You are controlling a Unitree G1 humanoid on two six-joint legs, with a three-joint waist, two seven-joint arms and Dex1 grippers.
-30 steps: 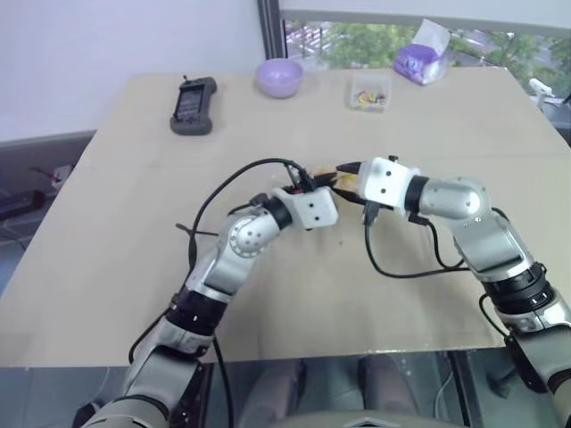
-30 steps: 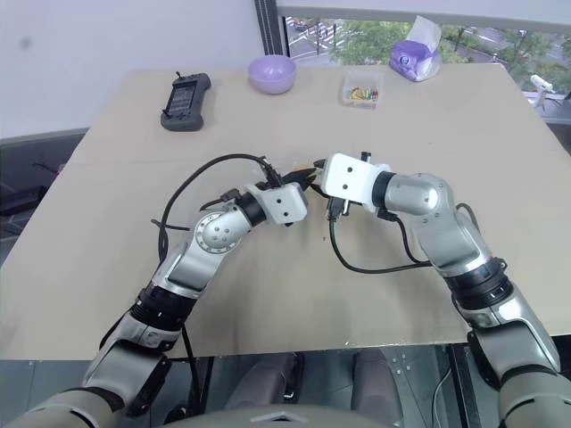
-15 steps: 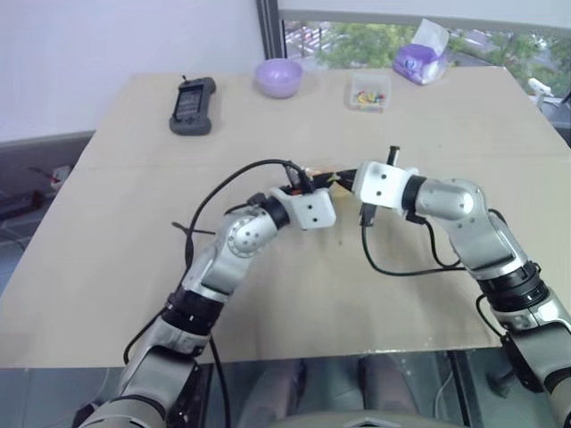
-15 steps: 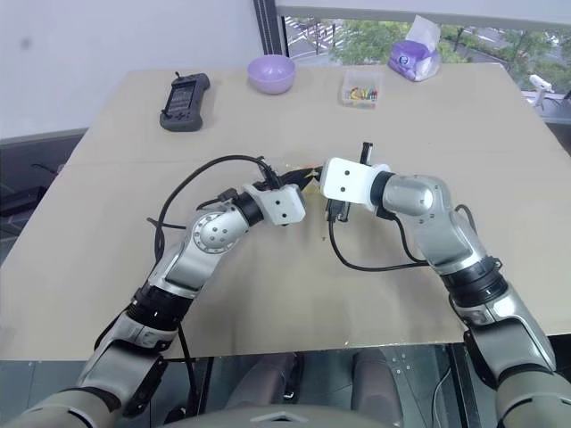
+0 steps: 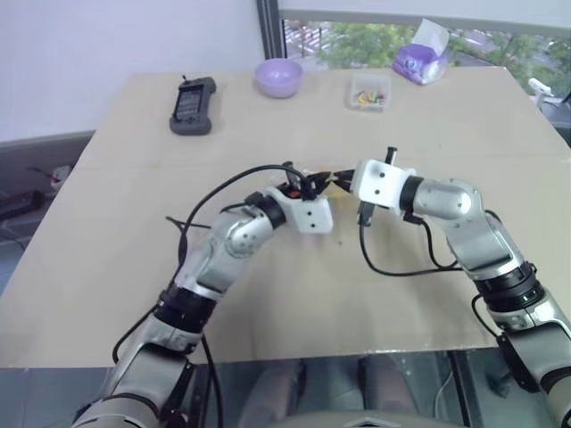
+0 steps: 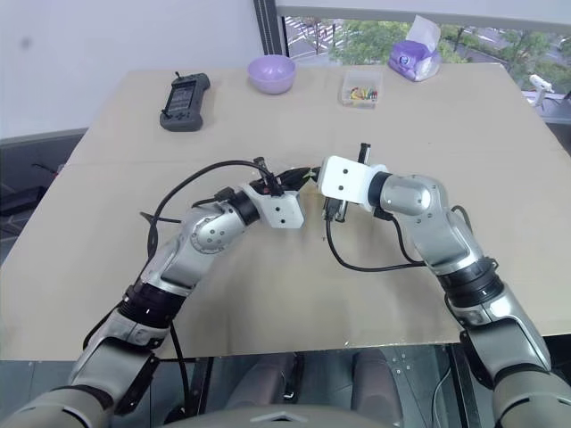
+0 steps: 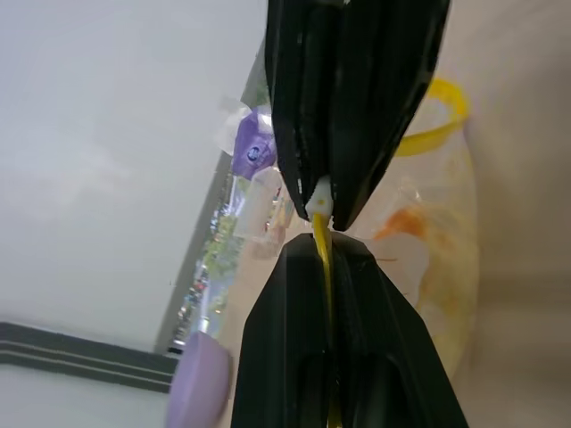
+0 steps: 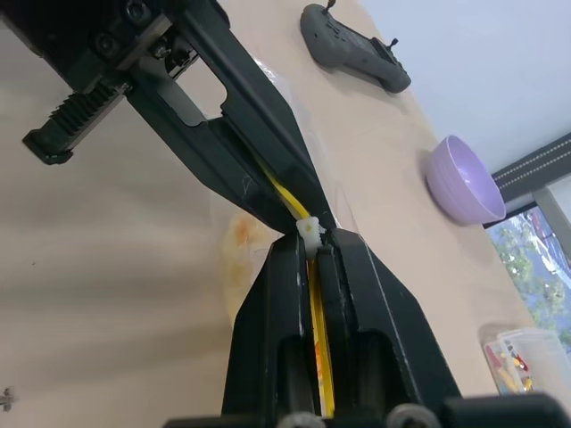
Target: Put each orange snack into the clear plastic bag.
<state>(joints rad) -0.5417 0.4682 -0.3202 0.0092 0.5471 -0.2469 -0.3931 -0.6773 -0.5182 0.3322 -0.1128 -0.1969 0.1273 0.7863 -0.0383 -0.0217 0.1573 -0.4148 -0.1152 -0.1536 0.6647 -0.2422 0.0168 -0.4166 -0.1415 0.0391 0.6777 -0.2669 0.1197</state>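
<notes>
Left hand (image 7: 319, 218) and right hand (image 8: 310, 239) both clenched on yellow strip of clear plastic bag (image 7: 437, 259); orange snack (image 7: 403, 223) inside.

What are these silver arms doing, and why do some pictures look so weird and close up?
They belong to a robot. Two pictures come from cameras in its head, looking down at a table. The close-up ones come from cameras on its wrists.

Each arm ends in a pincer of two black fingers. The left pincer and the right pincer are both shut on the yellow strip of a clear plastic bag. Something orange shows inside the bag, probably an orange snack.

Farther back lie a black controller, a purple bowl, a small clear box of colourful bits and a purple packet.
</notes>
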